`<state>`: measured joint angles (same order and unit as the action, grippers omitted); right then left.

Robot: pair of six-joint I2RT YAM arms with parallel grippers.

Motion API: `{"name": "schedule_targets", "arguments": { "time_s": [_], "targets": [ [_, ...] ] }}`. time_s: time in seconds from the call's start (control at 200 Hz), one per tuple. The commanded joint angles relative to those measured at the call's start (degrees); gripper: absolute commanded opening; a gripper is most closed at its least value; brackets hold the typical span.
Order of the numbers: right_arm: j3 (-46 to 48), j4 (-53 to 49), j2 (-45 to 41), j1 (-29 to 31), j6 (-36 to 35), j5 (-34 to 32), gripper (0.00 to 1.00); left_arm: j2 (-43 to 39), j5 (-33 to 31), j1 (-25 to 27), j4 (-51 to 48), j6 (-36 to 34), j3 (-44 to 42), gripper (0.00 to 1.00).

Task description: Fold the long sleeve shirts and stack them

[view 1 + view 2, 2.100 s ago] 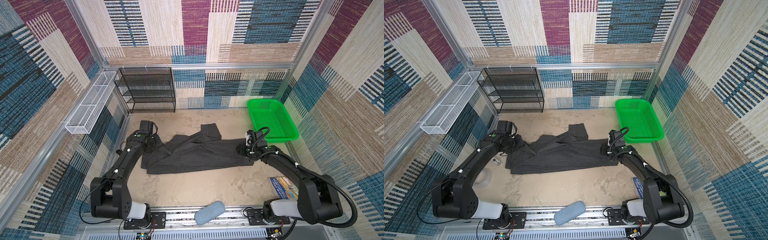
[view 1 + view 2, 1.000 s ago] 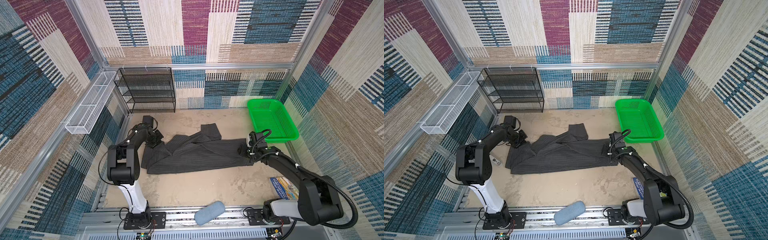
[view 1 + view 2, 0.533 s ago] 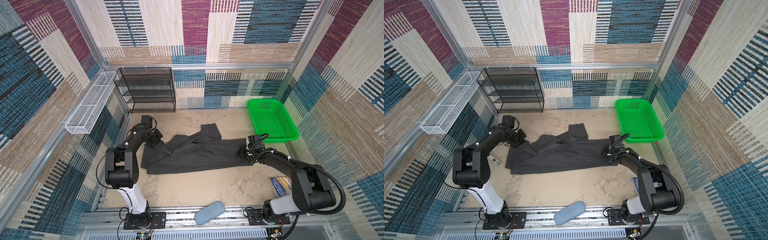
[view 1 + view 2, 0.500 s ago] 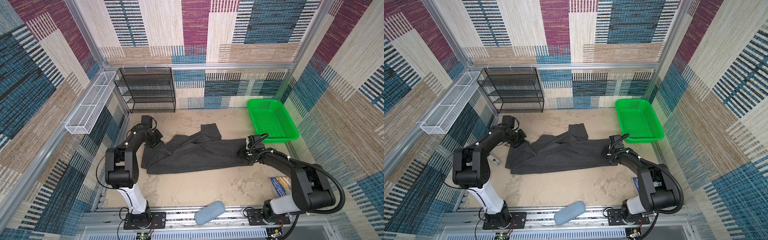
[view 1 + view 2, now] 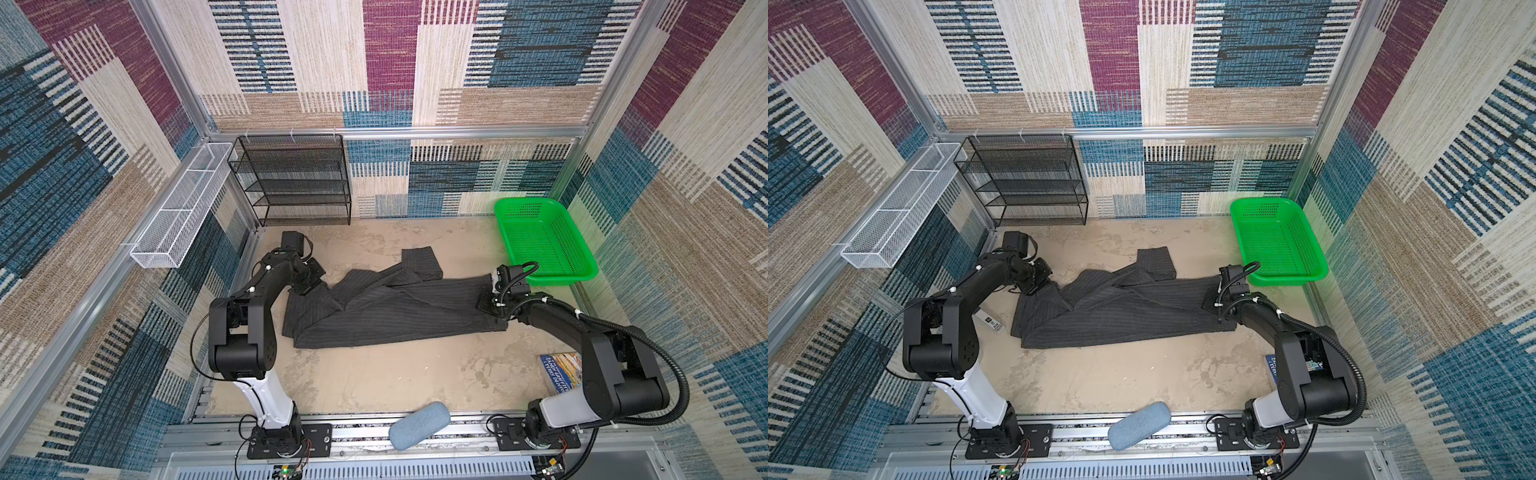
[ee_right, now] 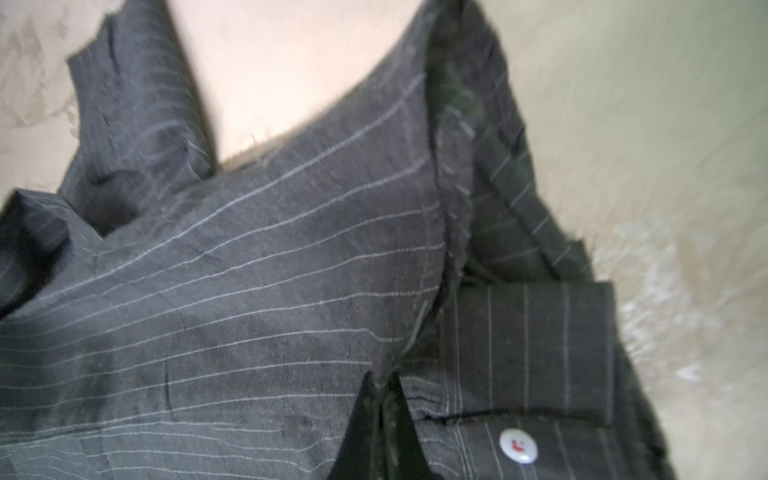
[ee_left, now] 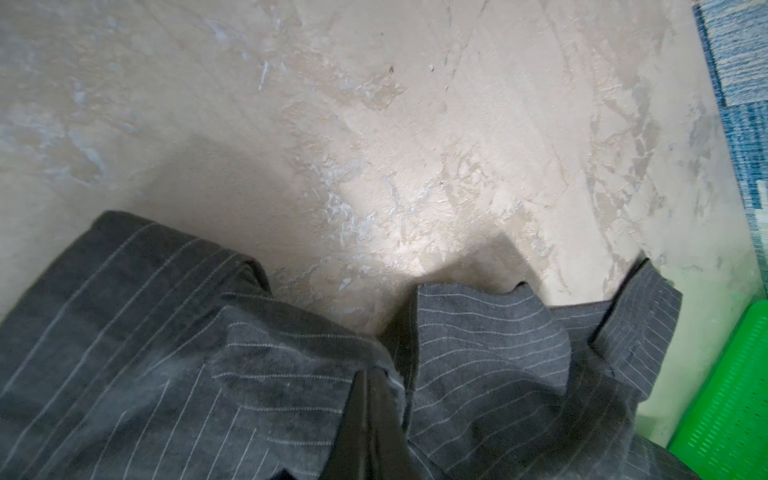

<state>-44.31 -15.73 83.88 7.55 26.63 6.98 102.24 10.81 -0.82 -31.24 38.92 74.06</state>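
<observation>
Both top views: long sleeve shirt (image 5: pixel 395 307) is laid crumpled across mid-frame, pinched at both ends. Left wrist: left gripper (image 7: pixel 376 388) is closed on a fabric fold. Right wrist: right gripper (image 6: pixel 380 388) is clamped on cloth beside a button (image 6: pixel 518 446). Cloth is judged soft, limp; hems are best gripped.

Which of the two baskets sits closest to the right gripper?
The green plastic basket, just beside the right gripper; the white wire basket hangs far away on the opposite side.
</observation>
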Motion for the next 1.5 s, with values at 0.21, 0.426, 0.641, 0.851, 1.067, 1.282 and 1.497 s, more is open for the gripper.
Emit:
{"name": "schedule_targets", "arguments": {
  "time_s": [0.21,0.426,0.641,0.851,1.067,1.282,1.497],
  "targets": [
    [-4.52,-5.53,-2.67,-4.08,-7.17,-4.61,0.03,-2.3,-1.34,-3.11,1.63,-2.7,-1.61,0.0],
    [-5.52,-5.78,-2.53,-5.18,-8.84,-4.43,0.03,-2.69,1.09,-3.57,2.39,-2.15,-2.61,0.0],
    [-3.87,-3.34,-1.62,-5.18,-8.17,-1.69,0.03,-2.01,9.3,-2.42,2.42,-0.17,-1.85,0.2],
    [-2.27,-2.2,-1.74,-5.18,-8.37,-0.51,0.03,1.45,11.01,-0.15,0.0,-1.04,3.5,0.36],
    [-1.32,-1.77,-2.45,-5.18,-8.55,-0.24,0.03,5.66,8.3,3.51,-5.56,-4.01,9.8,0.4],
    [-0.96,-1.32,-2.7,-5.18,-8.66,0.19,0.03,5.71,4.16,4.7,-10.7,-7.17,9.95,0.39],
    [-0.25,-0.79,-2.93,-5.16,-8.59,0.59,0.03,5.14,0.96,6.23,-12.88,-9.12,9.61,0.39]
  ]
}}
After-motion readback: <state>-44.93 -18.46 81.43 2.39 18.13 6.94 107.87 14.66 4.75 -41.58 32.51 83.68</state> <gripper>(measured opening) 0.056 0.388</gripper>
